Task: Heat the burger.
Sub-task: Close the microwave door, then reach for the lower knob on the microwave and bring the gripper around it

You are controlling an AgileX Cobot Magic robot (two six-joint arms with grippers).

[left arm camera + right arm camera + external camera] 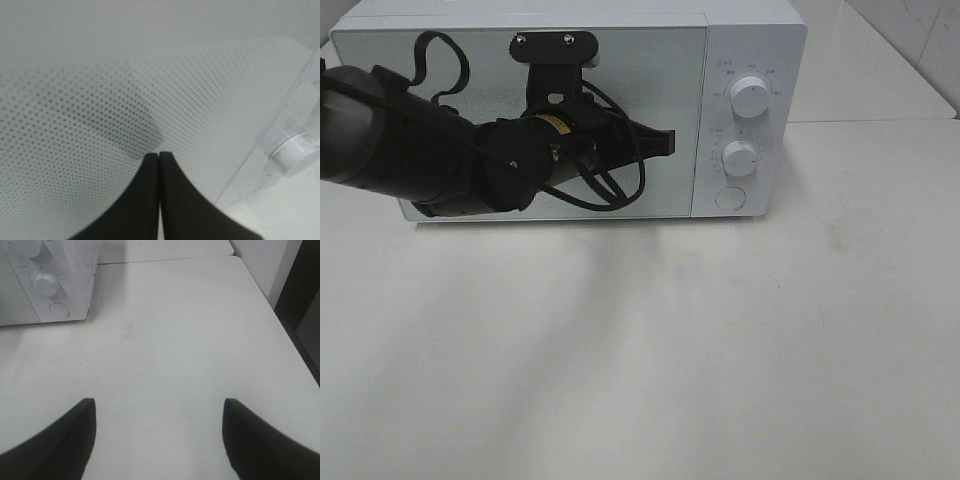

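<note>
**Burger out of sight, jaws empty**

Your left gripper (668, 143) had its jaws clenched on nothing, tips close against the closed dotted-glass door of the white boxy microwave (520, 60); contact unclear. Your right gripper (158, 402) hung over the plain white table (175, 330), jaws spread, nothing between them. The burger showed in no view, so you couldn't tell where it was.

**Black Arm, Looped Cables**

The left arm (405, 145) has a thick, rounded black casing. Black cables (639, 160) loop at its wrist beside a yellow label (555, 123). A black bracket (554, 55) bears two silver screws (521, 40). The left gripper (159, 156) and right gripper (158, 405) are black and tapering.
</note>
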